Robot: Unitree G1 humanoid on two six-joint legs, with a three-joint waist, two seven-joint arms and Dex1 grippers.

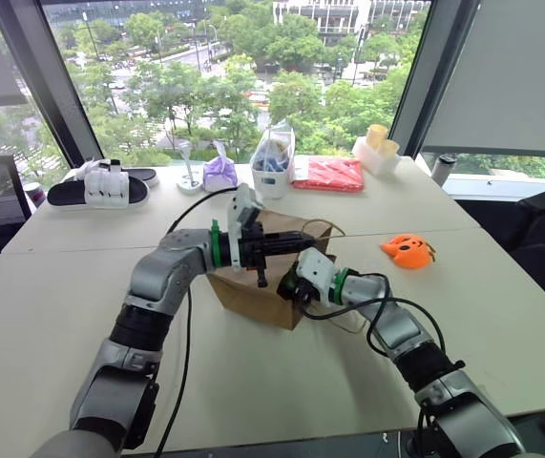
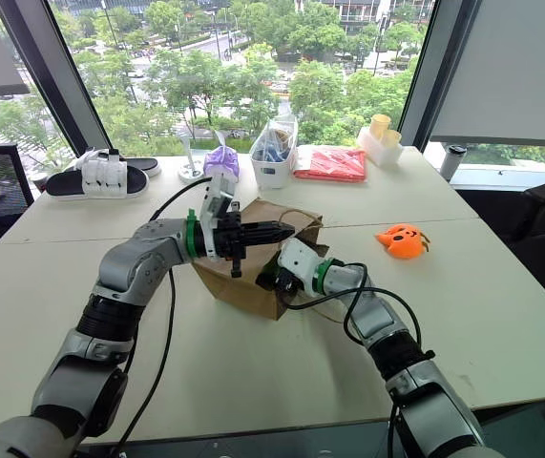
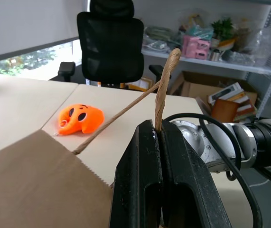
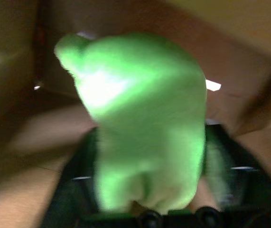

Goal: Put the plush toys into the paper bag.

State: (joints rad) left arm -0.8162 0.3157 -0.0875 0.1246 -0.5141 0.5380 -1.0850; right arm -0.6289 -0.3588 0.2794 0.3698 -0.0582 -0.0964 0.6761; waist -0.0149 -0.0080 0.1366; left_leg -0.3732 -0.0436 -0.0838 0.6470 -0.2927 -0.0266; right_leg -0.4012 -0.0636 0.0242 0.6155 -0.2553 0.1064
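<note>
The brown paper bag point(image 1: 253, 291) lies on its side in the middle of the table, its mouth facing my right arm. My left gripper point(image 3: 158, 130) is shut on one tan cord handle point(image 3: 161, 90) and holds it up level above the bag. At the bag's mouth, my right gripper point(image 1: 289, 286) reaches inside. The green plush toy point(image 4: 144, 123) sits between its spread fingers point(image 4: 235, 180), surrounded by brown paper. The orange pumpkin plush toy point(image 1: 408, 250) lies on the table to the right of the bag, apart from both grippers.
Along the far edge by the window stand black-and-white slippers point(image 1: 100, 188), a purple pouch point(image 1: 220, 172), a white bin point(image 1: 274, 164), a red packet point(image 1: 329, 174) and a tray of yellow cups point(image 1: 377, 148). Black cables hang from both arms.
</note>
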